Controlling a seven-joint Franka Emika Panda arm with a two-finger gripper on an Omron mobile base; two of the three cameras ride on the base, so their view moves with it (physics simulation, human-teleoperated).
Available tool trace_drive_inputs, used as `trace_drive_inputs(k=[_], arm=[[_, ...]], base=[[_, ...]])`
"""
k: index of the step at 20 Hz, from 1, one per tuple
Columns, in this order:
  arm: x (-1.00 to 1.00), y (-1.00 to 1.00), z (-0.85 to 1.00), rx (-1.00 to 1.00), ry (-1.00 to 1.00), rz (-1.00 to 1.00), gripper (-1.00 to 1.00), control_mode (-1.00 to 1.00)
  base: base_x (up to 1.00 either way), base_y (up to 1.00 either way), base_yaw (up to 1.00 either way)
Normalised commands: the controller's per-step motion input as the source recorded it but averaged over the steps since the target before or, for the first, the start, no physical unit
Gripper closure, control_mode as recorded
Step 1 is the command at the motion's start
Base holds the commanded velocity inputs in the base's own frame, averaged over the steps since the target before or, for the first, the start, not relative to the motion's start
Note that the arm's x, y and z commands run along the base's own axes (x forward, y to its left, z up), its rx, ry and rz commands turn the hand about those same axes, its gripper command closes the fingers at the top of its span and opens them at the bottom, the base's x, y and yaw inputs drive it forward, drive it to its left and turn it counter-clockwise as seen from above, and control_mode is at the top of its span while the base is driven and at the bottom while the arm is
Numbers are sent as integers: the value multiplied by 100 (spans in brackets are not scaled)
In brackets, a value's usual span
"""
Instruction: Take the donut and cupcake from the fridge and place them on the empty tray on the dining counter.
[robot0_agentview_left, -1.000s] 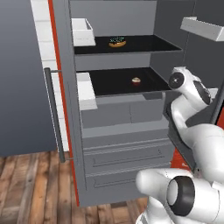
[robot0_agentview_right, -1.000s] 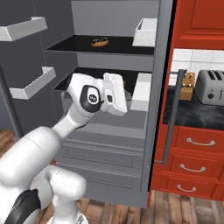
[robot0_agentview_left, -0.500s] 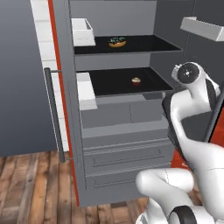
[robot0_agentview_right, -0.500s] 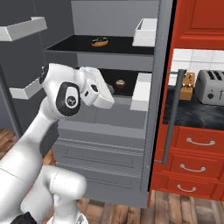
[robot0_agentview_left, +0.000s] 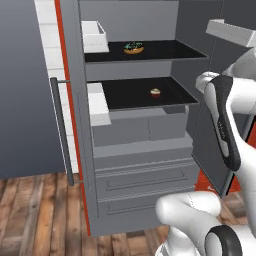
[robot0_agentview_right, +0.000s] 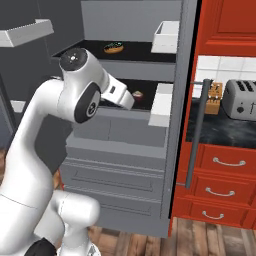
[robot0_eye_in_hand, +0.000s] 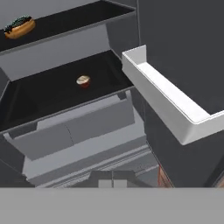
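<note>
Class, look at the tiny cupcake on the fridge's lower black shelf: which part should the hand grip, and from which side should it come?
Grip the tiny red-brown cupcake across its round wrapper sides, coming from the fridge's open front. It stands upright and alone mid-shelf, and the upper shelf probably leaves little room for a descent from above.

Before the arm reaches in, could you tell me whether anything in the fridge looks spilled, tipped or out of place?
Nothing stands out. The donut sits flat on the upper black shelf and the cupcake stands upright on the shelf below, inside the open fridge. No spill or damage shows.
</note>
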Motion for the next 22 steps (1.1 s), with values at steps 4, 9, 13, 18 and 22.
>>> trace_drive_inputs(k=[4,9,13,18,22], arm=[[-24,37,-23,3,-4,7,100,-100],[-68,58,-36,-2,-16,0,-100,-100],[-59,1,-17,1,-14,4,-100,-100],[-81,5,13,-7,-25,2,-100,-100],[-78,8,19,-8,0,0,-100,-100]], base=[[0,0,0],[0,0,0],[0,0,0],[0,0,0],[0,0,0]])
